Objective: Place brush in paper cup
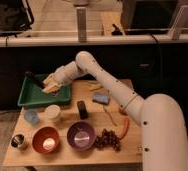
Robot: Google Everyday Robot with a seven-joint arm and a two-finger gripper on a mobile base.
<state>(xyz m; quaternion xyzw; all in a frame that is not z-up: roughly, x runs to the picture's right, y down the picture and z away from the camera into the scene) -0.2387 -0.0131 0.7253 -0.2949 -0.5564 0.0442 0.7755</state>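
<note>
Over a wooden table, the gripper hung above the green tray; it gripped the brush. The brush jutted just beside it at ten o'clock. The arm reached in from four o'clock, bent at the elbow. The paper cup stood at six o'clock, off the tray.

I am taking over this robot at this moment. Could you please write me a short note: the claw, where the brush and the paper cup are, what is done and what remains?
Claw: over the green tray, at the table's back left.
Brush: the slim dark thing at the claw's tip, above the tray's back left part. It is held.
Cup: upright on the table just in front of the tray, with no brush in it.
Done: the claw has gripped the brush.
Left: carry the brush to the cup and put it in. Do not take the thicker black block to the right of the cup for the brush.
</note>
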